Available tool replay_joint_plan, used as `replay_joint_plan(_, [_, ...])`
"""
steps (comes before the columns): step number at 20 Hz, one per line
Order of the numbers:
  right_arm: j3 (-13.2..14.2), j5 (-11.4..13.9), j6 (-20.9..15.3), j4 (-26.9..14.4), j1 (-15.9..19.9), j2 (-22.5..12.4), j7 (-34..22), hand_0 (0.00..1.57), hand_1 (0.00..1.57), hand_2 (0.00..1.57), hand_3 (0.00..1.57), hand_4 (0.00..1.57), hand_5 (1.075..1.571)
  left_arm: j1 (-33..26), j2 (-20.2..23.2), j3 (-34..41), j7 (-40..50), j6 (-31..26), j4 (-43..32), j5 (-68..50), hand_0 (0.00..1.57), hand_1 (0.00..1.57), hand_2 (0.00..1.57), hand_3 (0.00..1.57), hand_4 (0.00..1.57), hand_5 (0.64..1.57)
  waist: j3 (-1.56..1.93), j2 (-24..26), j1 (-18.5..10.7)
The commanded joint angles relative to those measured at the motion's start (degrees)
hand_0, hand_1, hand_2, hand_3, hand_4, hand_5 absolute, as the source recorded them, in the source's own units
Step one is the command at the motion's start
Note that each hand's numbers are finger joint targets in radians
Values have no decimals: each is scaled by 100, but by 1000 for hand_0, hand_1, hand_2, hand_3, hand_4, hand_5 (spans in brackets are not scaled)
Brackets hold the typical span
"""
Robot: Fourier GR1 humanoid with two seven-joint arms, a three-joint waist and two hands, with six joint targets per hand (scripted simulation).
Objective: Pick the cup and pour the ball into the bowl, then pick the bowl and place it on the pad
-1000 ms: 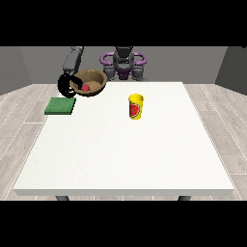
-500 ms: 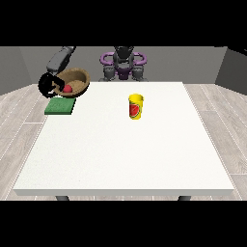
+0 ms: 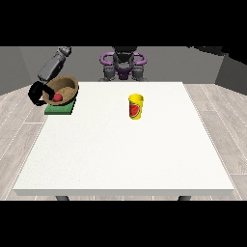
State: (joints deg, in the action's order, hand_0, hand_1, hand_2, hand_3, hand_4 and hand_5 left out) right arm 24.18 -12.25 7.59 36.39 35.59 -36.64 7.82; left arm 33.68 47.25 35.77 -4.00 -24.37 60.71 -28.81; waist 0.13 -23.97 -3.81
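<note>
I am seeing the hand at the view's left (image 3: 37,91) grasping the brown bowl (image 3: 65,87) with its fingers, tilted above the green pad (image 3: 60,109), the red ball (image 3: 57,97) lying inside; the yellow cup (image 3: 136,106) is standing upright on the worktop (image 3: 125,154)

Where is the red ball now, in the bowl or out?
In. The red ball lies inside the brown bowl, which the hand at the view's left holds over the green pad.
</note>
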Motion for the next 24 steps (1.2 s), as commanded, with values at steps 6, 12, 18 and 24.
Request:
replay_joint_plan(6, [396, -11, 678, -1076, 184, -960, 959, 1571, 1571, 1571, 0, 977, 1571, -227, 218, 403, 312, 161, 938, -521, 0, 0, 0, 0, 692, 1558, 9, -670, 13])
replay_joint_plan(12, [93, 252, 580, -1251, 139, -713, 903, 1571, 1571, 1571, 93, 976, 1570, -630, -203, 159, 429, 501, 1264, -364, 0, 0, 0, 0, 696, 1555, -3, -41, 65])
replay_joint_plan(18, [30, 312, 378, -1471, 97, -341, 1039, 1571, 1571, 1571, 881, 999, 1564, -603, 84, 256, 619, 123, 1027, -729, 0, 0, 0, 0, 680, 1554, -6, -34, -95])
replay_joint_plan(24, [-309, 547, 627, -1470, -157, -450, 310, 1571, 1571, 1571, 1406, 983, 1561, -871, -234, -55, 704, 385, 837, -444, 0, 0, 0, 0, 659, 1548, -11, 938, 123])
